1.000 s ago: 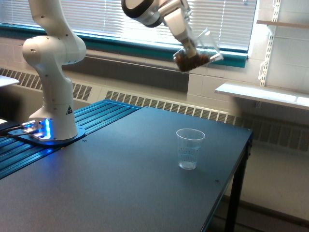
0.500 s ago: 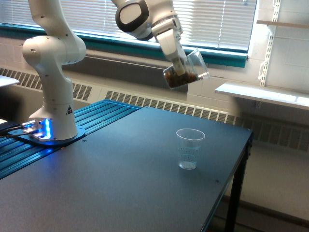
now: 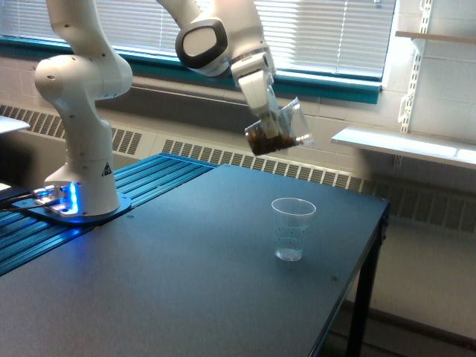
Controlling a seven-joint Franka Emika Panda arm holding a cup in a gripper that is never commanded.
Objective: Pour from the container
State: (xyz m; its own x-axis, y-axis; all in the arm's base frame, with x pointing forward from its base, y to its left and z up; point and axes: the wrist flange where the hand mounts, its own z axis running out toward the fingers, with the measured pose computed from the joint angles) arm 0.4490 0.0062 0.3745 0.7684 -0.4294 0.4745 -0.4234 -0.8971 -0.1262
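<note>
Since the earlier pictures the arm has swung the held cup down and toward the exterior view's left, so it now hangs lower, above and slightly left of the standing cup.

Nearest, the dark bench (image 3: 186, 282) fills the lower part of the view, its near edge cut off by the frame. One empty clear cup (image 3: 292, 228) with faint marks on its side stands upright near the bench's right edge, toward its far end. One white robot arm (image 3: 82, 104) rises from a base at the bench's left edge, where a blue light glows.

Higher and farther back, the pincer (image 3: 265, 125) pinches the container (image 3: 278, 131), a second clear cup, at its lower end. It is tilted, mouth pointing up and to the exterior view's right, with dark brown stuff gathered at its low end against the fingers. So two cups in all, well apart. The fingertips are hard to make out behind the plastic and the dark contents. Behind are window blinds, a radiator grille and wall shelves.
</note>
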